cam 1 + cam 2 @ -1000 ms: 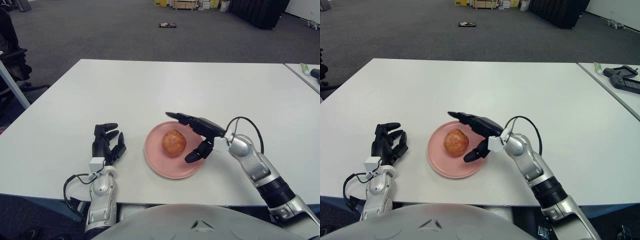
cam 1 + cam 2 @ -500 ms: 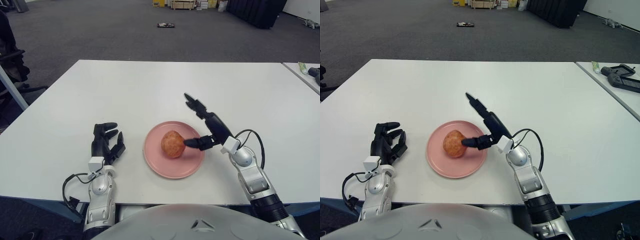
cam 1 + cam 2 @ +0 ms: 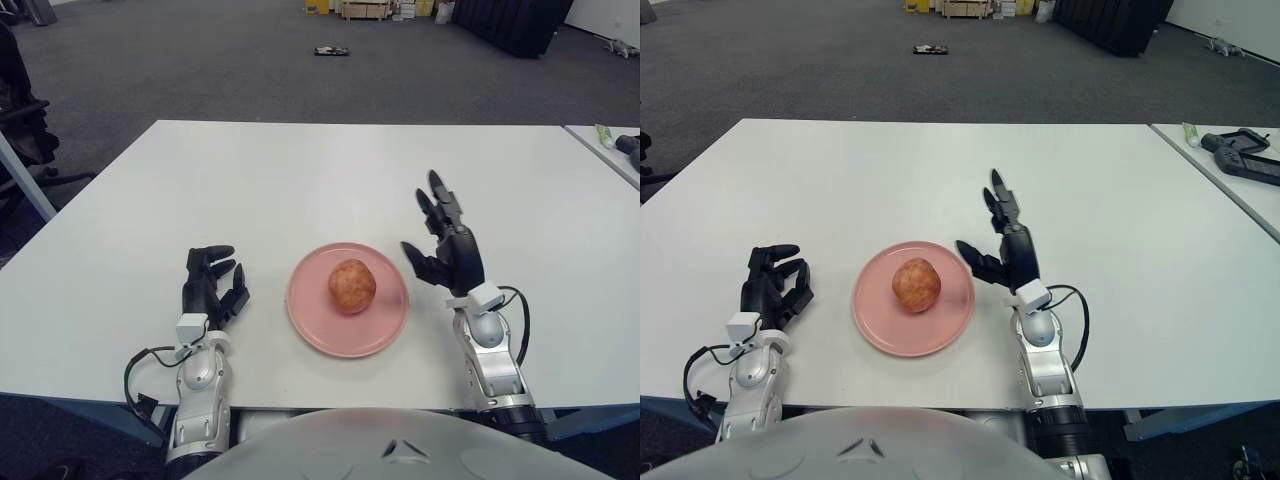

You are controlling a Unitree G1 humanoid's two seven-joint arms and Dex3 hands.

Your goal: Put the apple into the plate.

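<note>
The right hand (image 3: 446, 243) stands upright with its fingers spread and pointing up, holding nothing. It sits just to the right of a pink plate (image 3: 312, 322) on a white desk (image 3: 300, 170), its thumb reaching toward the plate's rim without clearly touching it. To the left of this hand, an apple (image 3: 352, 286) rests on the middle of the plate, apart from the fingers. Further left, beyond the plate, the left hand (image 3: 213, 287) shows with its fingers loosely curled and empty.

The apple appears to be in place, so the task looks done. The main risk now is the right hand's thumb: if the hand swings inward or drops, the thumb could catch the rim, tip or slide the plate, and set the round apple rolling off onto the desk.
</note>
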